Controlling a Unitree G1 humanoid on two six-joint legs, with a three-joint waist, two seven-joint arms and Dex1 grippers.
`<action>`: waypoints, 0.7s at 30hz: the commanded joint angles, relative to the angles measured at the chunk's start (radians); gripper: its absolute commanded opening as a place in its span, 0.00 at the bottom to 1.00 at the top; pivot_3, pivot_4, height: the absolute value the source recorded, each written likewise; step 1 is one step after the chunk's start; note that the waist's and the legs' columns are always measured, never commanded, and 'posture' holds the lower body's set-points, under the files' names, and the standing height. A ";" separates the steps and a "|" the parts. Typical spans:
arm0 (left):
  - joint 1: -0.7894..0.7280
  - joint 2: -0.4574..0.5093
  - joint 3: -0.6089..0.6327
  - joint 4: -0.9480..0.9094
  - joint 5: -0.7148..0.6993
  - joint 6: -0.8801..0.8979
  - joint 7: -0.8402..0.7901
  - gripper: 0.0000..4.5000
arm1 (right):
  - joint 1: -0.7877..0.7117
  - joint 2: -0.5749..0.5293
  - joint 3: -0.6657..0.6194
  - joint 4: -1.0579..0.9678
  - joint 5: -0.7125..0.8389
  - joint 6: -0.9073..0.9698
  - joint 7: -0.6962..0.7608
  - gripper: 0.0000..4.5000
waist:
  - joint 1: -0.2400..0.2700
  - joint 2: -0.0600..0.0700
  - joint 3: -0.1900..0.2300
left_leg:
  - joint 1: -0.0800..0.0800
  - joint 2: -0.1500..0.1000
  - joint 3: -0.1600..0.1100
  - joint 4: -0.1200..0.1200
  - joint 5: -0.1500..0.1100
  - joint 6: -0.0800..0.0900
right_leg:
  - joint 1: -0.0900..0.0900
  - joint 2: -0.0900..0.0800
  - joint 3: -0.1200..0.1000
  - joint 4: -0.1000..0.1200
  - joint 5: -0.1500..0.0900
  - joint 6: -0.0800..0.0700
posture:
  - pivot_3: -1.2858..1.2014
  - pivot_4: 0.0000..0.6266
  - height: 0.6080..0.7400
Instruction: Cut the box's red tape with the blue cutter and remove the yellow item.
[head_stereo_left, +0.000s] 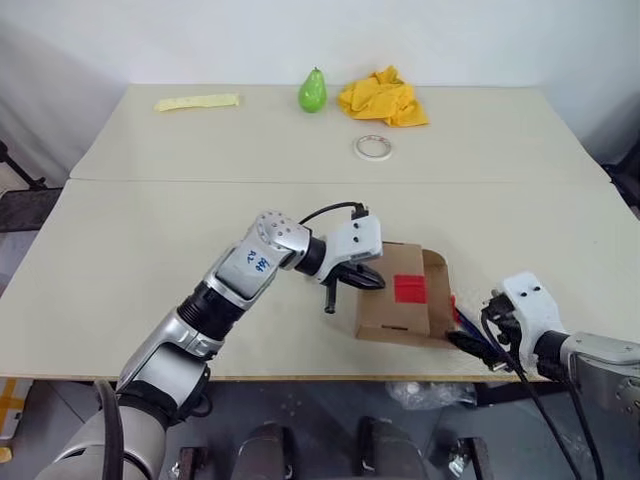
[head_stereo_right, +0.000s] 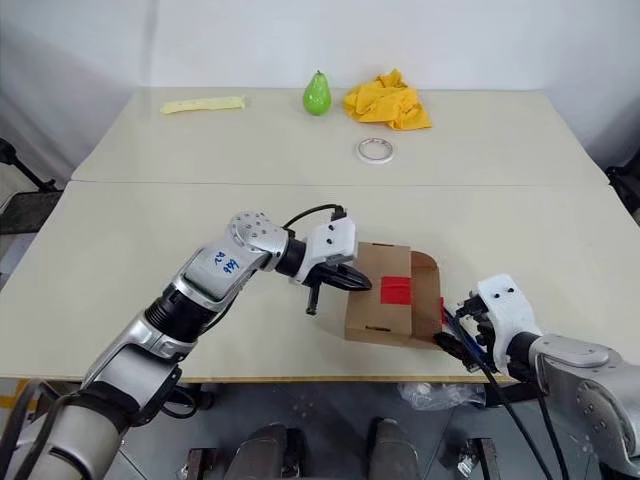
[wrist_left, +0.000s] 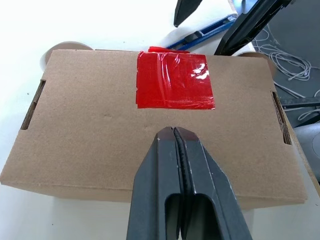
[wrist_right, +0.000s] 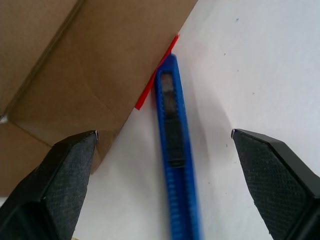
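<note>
Right wrist view: my right gripper is spread wide w/ the blue cutter lying on the table btwn its fingers, untouched, tip just beside the box. My left gripper is pinched shut, empty, tips over the box top near the red tape, which looks already cut.
</note>
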 joint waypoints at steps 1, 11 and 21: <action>0.007 0.021 -0.005 0.010 0.031 0.029 0.001 0.00 | -0.008 -0.040 0.014 0.021 -0.020 -0.053 0.043 0.99 | 0.000 0.000 0.000 | 0.000 0.000 0.000 0.000 0.000 0.000 | 0.000 0.000 0.000 0.000 0.000 0.000 | 0.52 0.24 1.00; 0.018 0.024 0.005 -0.016 0.027 0.060 0.018 0.00 | -0.150 0.067 -0.090 0.080 0.080 0.007 0.042 0.99 | 0.000 0.000 0.000 | 0.001 0.000 0.001 0.000 0.000 0.000 | 0.000 0.000 0.001 0.002 0.000 0.000 | 0.52 0.24 1.00; 0.047 0.031 0.010 -0.069 0.015 0.106 0.024 0.00 | -0.206 0.173 -0.134 0.168 0.148 0.149 0.022 0.99 | 0.001 0.000 0.000 | 0.001 0.000 0.001 0.000 0.000 0.000 | -0.001 0.000 0.001 0.002 0.000 -0.001 | 0.52 0.24 1.00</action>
